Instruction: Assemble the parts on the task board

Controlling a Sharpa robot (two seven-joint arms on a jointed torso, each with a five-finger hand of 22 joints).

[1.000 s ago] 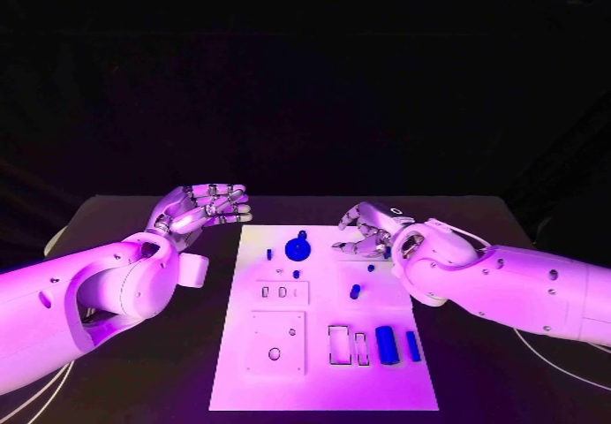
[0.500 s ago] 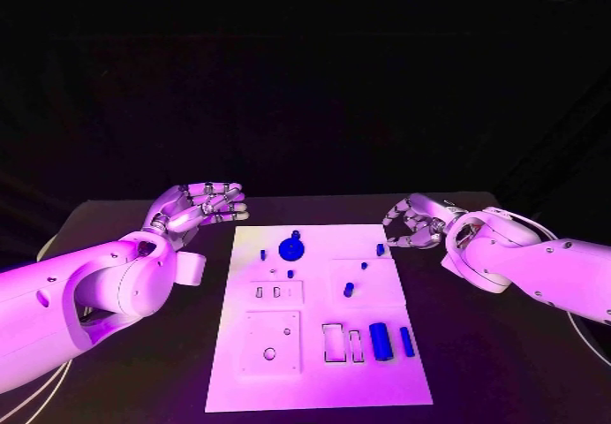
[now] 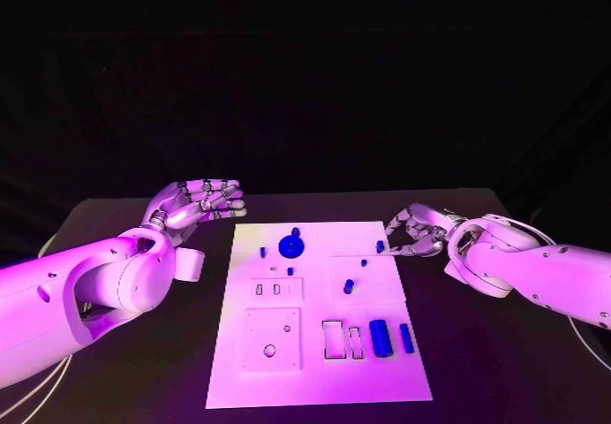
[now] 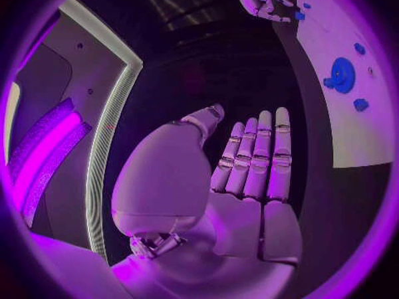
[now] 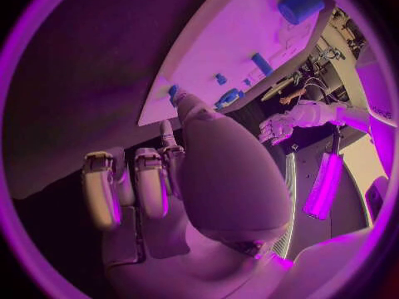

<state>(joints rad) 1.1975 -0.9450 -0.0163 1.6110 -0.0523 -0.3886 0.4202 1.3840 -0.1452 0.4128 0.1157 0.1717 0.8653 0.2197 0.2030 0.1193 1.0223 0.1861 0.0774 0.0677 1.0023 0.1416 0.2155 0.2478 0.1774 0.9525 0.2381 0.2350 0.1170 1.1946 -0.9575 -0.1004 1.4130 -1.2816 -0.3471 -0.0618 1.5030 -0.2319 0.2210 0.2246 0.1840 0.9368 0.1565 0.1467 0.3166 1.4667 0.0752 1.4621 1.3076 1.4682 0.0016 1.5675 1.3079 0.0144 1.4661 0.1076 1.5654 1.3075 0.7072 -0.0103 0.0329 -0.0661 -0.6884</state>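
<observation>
Right robot hand (image 3: 417, 231) is beside a small blue plastic peg (image 3: 380, 246) at the white board (image 3: 319, 353) edge: light, stiff, slippery. Left robot hand (image 3: 198, 205) open, empty.

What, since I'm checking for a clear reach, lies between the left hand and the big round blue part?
In the head view, only bare table and white task board.
</observation>
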